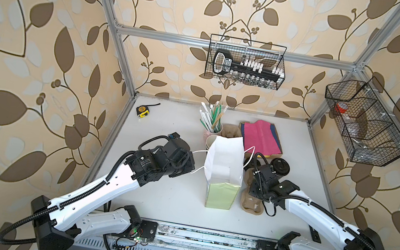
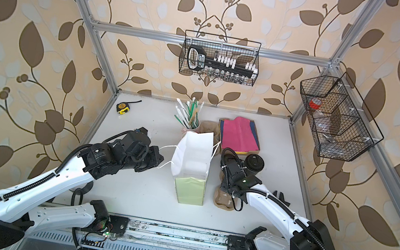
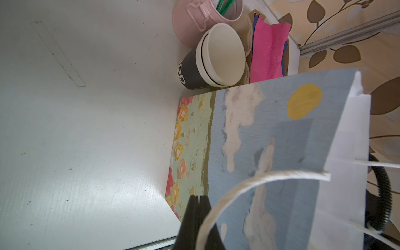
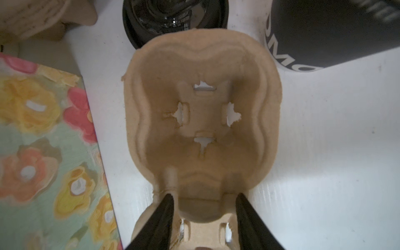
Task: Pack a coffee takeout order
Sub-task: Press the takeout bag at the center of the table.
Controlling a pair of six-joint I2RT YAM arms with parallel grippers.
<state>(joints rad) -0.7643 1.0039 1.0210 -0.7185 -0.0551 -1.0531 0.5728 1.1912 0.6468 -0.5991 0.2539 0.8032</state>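
A white paper bag (image 1: 223,167) with painted sides (image 3: 270,140) stands upright and open in mid table. My left gripper (image 3: 198,198) is shut at the bag's left side, and the bag's white cord handle (image 3: 238,184) runs down into the seam between its fingers. The brown pulp carrier (image 4: 201,121) lies flat just right of the bag (image 1: 252,202). My right gripper (image 4: 204,195) is over it, jaws open, one finger on each side of the narrow waist. The dark cup with a black domed lid (image 1: 280,167) stands beyond the carrier. The pink napkin (image 1: 262,137) lies in a cardboard tray behind.
A stack of lidless dark cups (image 3: 216,56) and a pink bucket of straws (image 1: 211,122) stand behind the bag. A black lid (image 4: 173,17) lies by the carrier's far end. A tape measure (image 1: 142,111) sits at the back left. Wire baskets (image 1: 246,62) (image 1: 367,122) hang on the walls.
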